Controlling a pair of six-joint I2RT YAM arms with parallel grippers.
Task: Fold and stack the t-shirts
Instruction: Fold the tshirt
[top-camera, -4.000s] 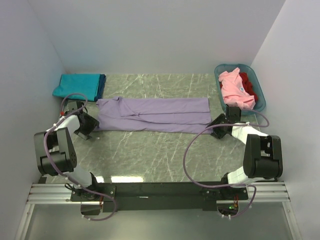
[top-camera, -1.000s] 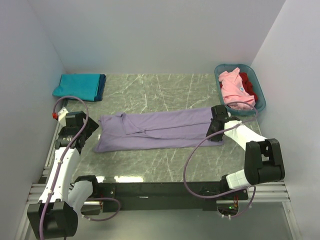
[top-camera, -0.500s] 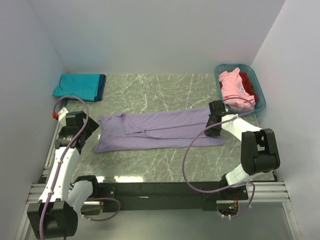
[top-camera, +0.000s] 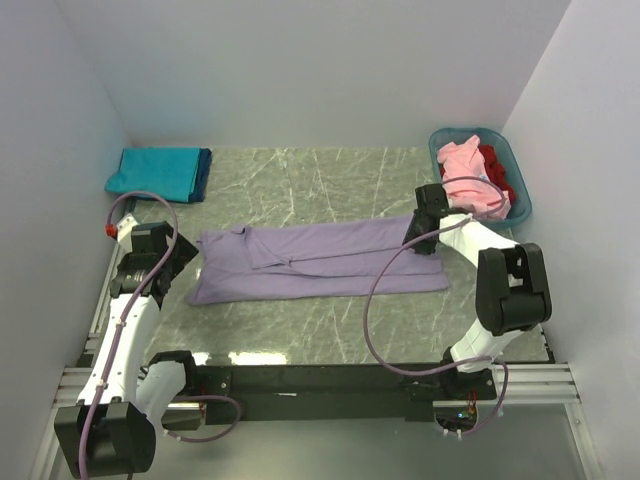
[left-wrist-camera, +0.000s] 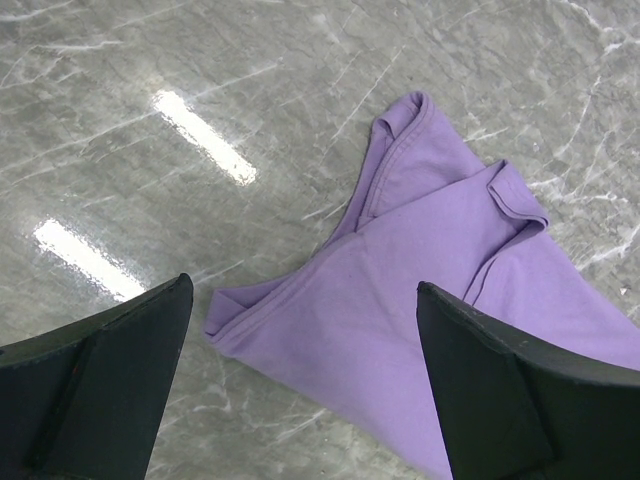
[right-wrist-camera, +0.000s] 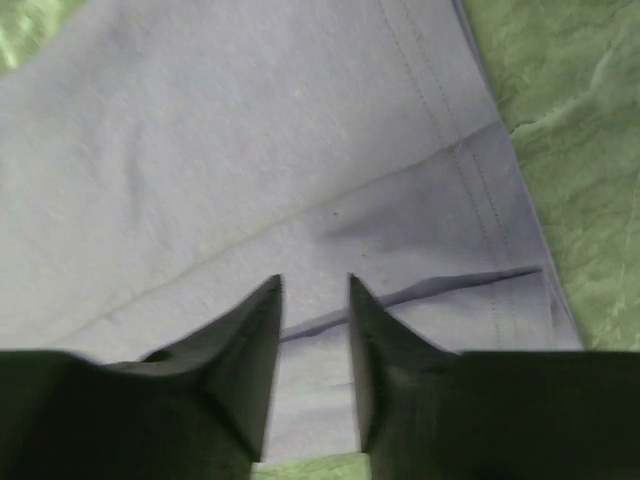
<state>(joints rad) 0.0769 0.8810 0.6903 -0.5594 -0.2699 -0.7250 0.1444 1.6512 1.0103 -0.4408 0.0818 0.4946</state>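
Observation:
A large lavender t-shirt (top-camera: 320, 262) lies folded into a long strip across the table's middle, its collar end at the left. My left gripper (top-camera: 182, 262) hovers wide open just left of that collar end; in the left wrist view the shirt (left-wrist-camera: 440, 250) lies below the gripper (left-wrist-camera: 302, 285) with nothing between the fingers. My right gripper (top-camera: 418, 238) sits over the strip's right end. In the right wrist view its gripper (right-wrist-camera: 313, 282) shows a narrow gap over the flat cloth (right-wrist-camera: 220, 150), gripping nothing. A folded teal shirt (top-camera: 155, 172) on a dark blue one (top-camera: 205, 172) lies far left.
A teal-blue plastic basket (top-camera: 470, 133) at the far right corner holds a pink shirt (top-camera: 465, 175) and a red one (top-camera: 497, 178). White walls close in the table on the left, back and right. A purple cable (top-camera: 375, 300) loops over the table near the right arm.
The right gripper has moved from the shirt's right hem toward the far side and slightly left, its jaws now narrower than before. The left arm and shirt have stayed still over the last second.

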